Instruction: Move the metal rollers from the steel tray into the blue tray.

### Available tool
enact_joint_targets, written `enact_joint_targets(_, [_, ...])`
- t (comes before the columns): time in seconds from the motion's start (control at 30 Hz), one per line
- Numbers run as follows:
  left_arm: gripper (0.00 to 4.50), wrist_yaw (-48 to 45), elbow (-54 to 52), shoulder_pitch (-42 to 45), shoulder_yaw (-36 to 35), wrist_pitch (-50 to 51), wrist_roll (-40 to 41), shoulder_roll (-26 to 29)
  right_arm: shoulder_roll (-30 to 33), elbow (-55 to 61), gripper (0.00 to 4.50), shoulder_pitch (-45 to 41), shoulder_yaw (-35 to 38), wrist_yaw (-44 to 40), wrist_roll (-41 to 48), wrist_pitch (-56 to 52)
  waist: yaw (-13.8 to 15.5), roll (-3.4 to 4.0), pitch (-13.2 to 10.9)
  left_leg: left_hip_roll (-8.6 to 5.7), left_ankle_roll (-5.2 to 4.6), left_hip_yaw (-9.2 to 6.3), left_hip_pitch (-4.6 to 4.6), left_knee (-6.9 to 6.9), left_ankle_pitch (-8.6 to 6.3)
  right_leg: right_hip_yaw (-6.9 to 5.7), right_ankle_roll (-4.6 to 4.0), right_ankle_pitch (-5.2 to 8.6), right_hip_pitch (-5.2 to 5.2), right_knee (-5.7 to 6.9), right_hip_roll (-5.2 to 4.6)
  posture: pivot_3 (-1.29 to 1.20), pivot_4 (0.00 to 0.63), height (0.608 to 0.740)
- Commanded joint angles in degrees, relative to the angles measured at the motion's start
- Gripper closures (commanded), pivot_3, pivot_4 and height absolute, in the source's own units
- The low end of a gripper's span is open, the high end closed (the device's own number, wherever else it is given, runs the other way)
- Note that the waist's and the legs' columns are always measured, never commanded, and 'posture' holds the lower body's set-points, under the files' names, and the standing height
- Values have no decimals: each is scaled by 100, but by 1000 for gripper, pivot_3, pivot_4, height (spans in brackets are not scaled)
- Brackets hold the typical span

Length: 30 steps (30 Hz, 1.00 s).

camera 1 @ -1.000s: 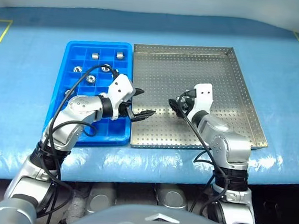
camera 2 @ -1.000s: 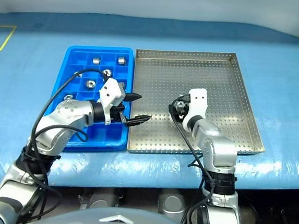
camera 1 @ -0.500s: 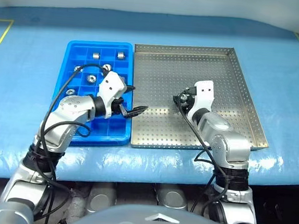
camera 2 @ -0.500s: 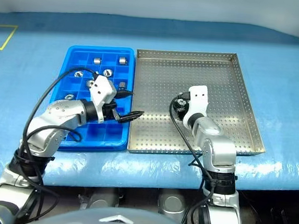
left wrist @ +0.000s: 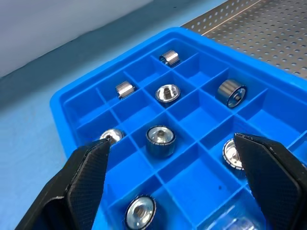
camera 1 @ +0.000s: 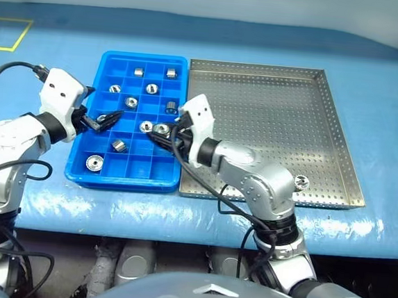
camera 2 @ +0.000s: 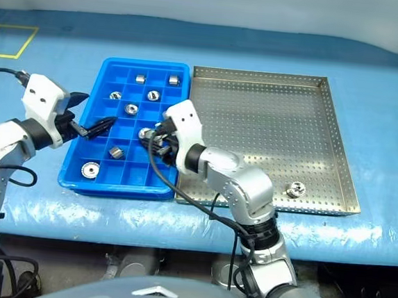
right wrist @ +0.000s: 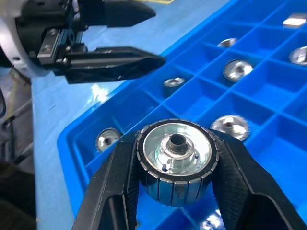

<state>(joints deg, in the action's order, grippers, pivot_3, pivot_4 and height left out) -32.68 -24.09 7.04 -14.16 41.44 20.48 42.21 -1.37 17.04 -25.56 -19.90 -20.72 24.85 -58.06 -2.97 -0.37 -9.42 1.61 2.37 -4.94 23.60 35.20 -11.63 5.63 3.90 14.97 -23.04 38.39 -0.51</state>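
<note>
- While its two black fingers clamp one small shiny silver metal roller (right wrist: 176, 162) with a dark centre hole, the right gripper (camera 2: 161, 138) hangs over the bright blue plastic tray (camera 1: 170, 183) with its grid of square compartments, near the tray's edge that meets the steel tray.
- Held roller sits between the finger pads, hole end facing the wrist camera, ribbed side against the pads.
- Left gripper (camera 1: 102, 120): jaws wide apart, empty, over the opposite long edge of the blue tray, tips pointing across toward the right gripper.
- Between the two grippers: open compartments, several with a roller already in them. About nine rollers lie in the blue tray, one per cell, e.g. (camera 1: 94, 162), (camera 1: 118, 145), (camera 1: 131, 103), (camera 1: 171, 72).
- Just under the right jaws, one roller fills a cell.
- Left wrist view: a dark-ringed roller (left wrist: 160, 140) lies in the cell between the spread fingers (left wrist: 85, 179); nothing touches them.
- Large rectangular silver-grey perforated steel tray (camera 1: 341, 113) lies flush beside the blue tray, behind the right jaws. One roller (camera 1: 301, 181) left near its front right corner, well apart from both grippers.
- Both trays rest on a blue sheet-covered table (camera 1: 46, 59) with yellow tape marks (camera 1: 7, 34) at the far corners.
</note>
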Motion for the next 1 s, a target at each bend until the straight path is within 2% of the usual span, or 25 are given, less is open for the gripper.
enact_joint_targets(0.03, [0,120,-438,-83,-75,80,118,-127,-108,6,2790,-98,-219,-71,21,31,54,-1,1,0,0,0,0,0,0,0,0,0,1,0,0,101,150,740])
enact_joint_targets(0.37, [0,201,-530,-138,-39,194,163,-242,-50,-89,2790,104,-455,-106,78,-190,99,-2,1,5,3,-3,-3,-2,2,-7,-1,1,0,2,4,102,150,740])
enact_joint_targets(0.7, [0,163,-459,-20,103,169,161,-250,65,43,2790,-27,-74,27,17,-157,96,-3,1,4,3,-2,-2,-1,2,-7,-1,1,0,2,3,82,150,740])
enact_joint_targets(1.0, [0,100,-398,43,145,140,159,-253,97,262,2790,25,-111,41,73,-234,80,-3,1,5,3,-2,-1,-3,2,-7,-2,1,-4,2,4,72,150,740])
